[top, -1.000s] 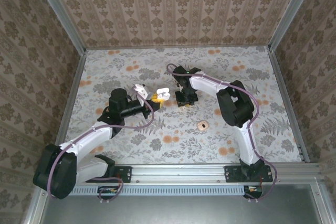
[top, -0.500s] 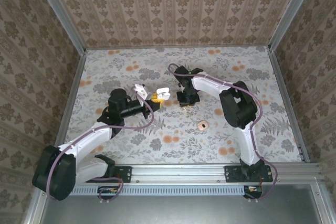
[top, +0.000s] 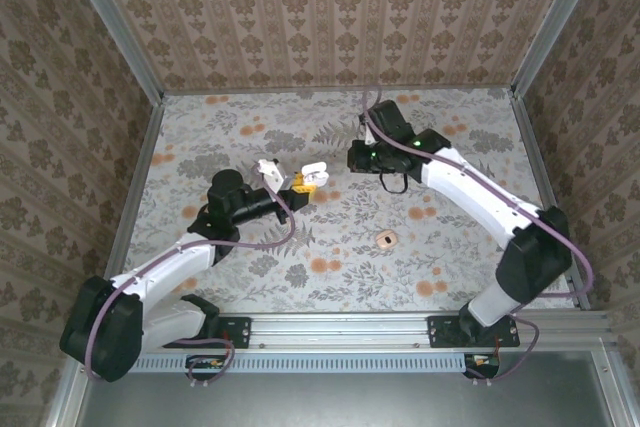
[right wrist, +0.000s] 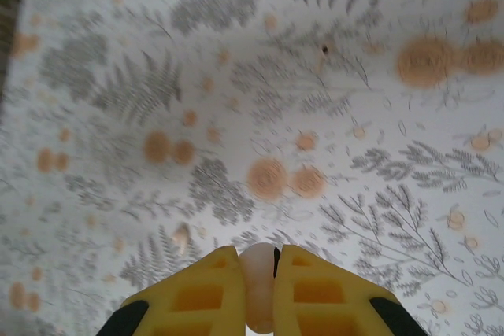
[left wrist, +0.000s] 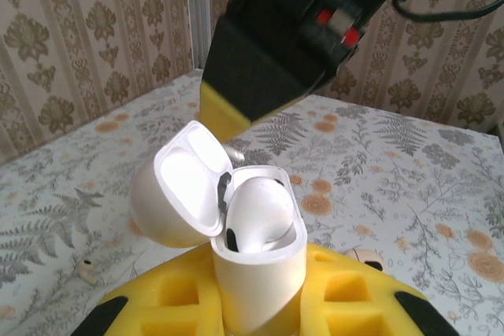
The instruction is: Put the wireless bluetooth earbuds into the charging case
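White glossy hinged plastic charging case point(left wrist: 256, 289) sits clamped in our left jaws, lid open, one small white plastic earbud point(left wrist: 256, 208) seated; our right jaws pinch the second earbud point(right wrist: 258, 287), not yet inserted

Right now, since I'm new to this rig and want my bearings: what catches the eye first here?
The charging case, its lid open and one earbud seated inside, is clamped in the left hand. Next comes the second earbud, pinched between the right hand's yellow pads above the flowered table.
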Controlling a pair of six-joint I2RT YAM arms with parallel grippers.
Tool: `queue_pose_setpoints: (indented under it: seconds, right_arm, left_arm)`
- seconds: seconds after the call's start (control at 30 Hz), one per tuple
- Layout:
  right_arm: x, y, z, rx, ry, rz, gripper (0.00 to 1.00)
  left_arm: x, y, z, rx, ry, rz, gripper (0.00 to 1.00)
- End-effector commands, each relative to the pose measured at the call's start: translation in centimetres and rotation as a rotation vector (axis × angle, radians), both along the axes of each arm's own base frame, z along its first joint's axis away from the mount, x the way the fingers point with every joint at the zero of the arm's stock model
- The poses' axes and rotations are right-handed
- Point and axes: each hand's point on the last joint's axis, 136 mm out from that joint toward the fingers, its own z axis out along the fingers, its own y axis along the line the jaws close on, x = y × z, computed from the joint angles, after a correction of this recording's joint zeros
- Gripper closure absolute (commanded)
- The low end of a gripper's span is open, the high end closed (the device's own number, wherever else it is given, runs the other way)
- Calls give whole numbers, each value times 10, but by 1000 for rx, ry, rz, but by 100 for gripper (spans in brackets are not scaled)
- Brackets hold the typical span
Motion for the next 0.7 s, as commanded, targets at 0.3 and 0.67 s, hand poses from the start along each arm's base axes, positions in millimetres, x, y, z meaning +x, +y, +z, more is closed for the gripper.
queue_pose_setpoints:
  seconds: [0.3, 0.67]
  right_arm:
    - [-30, 16, 128, 340, -398, 27, 91]
    - [-46, 37, 133, 394, -452, 100, 91]
  left_arm:
    - [4, -16, 63, -140, -225, 16, 100]
    - [1, -20, 75, -151, -253, 17, 100]
